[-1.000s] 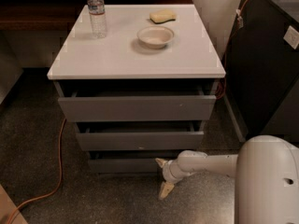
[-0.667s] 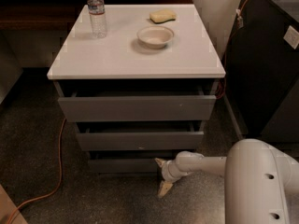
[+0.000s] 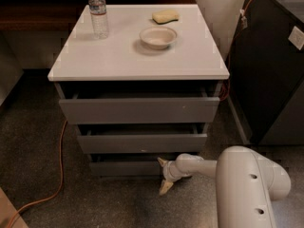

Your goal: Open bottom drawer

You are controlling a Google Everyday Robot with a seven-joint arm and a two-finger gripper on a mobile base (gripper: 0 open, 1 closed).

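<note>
Three grey fronts stack under the white worktop [image 3: 118,56]; the slim, handleless grey bottom drawer [image 3: 126,168] sits lowest, by the floor. It looks stiff, smooth and probably light, best hooked over its top edge. The white two-finger gripper [image 3: 164,175] is at its right end, fingers spread above and below the front. The drawer's inside is hidden, and the shallow beige bowl [image 3: 158,36] looks empty.

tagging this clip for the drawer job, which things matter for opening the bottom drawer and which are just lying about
Job: bottom drawer; end effector, open, at its front's right end.
Lying about: water bottle, bowl, sponge on the cabinet top; orange cable on the floor.
</note>
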